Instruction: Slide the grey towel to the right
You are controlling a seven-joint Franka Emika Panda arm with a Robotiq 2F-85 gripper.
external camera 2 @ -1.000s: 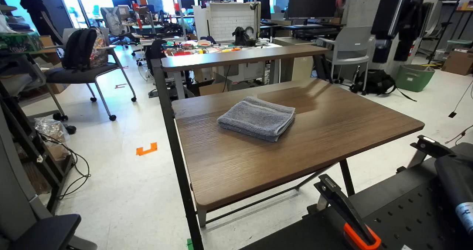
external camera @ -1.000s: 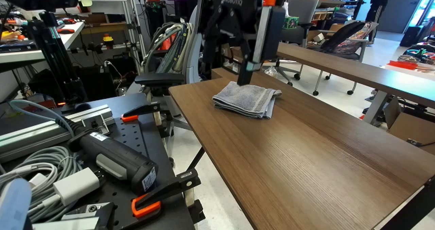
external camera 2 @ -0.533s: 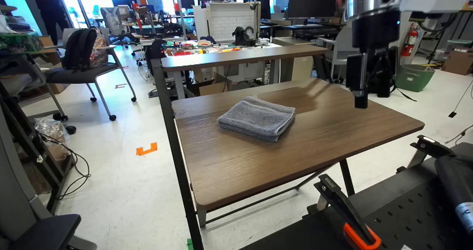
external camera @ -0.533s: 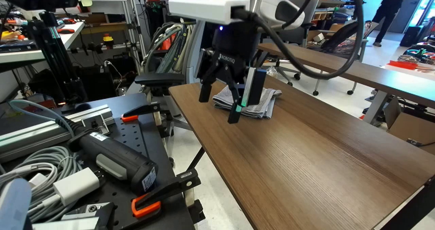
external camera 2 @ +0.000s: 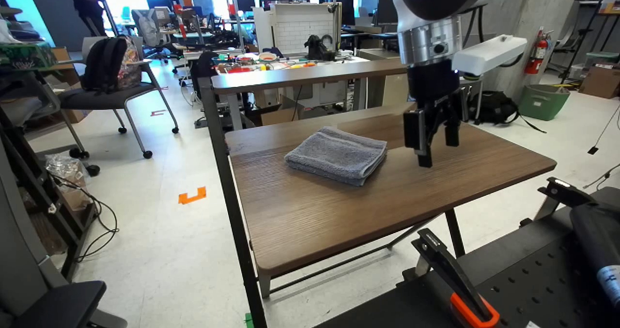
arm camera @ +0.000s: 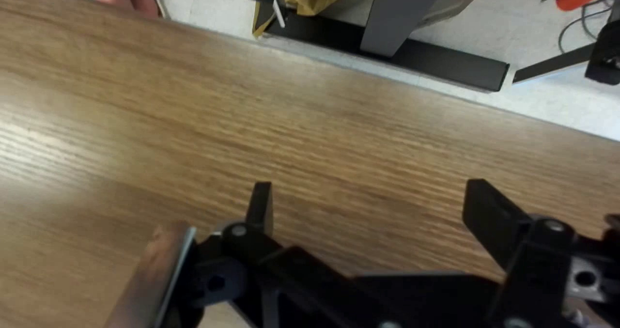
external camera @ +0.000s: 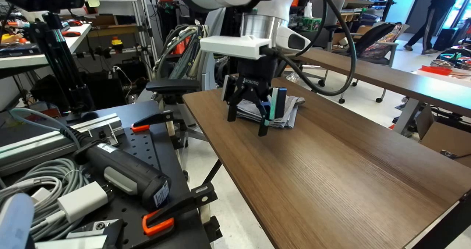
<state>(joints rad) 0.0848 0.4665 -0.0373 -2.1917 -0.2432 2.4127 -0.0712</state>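
Note:
The grey towel (external camera 2: 336,156) lies folded flat on the brown wooden table (external camera 2: 310,211). In an exterior view my gripper (external camera: 247,123) stands in front of the towel (external camera: 293,109) and hides part of it. In an exterior view the gripper (external camera 2: 439,150) is to the right of the towel, apart from it, with its fingers pointing down above the table. In the wrist view the gripper (arm camera: 369,192) is open, with its fingers wide apart and only bare wood between them. The towel is out of the wrist view.
A raised wooden shelf (external camera 2: 319,76) runs along one side of the table. A black bench (external camera: 147,157) with clamps and a handheld tool (external camera: 121,168) stands beside the table. A chair (external camera: 176,85) stands behind. A person (external camera: 438,17) is in the background.
My gripper has come down over the table and, by the exterior views, closer to the towel. The towel has not moved. The person in the background has moved.

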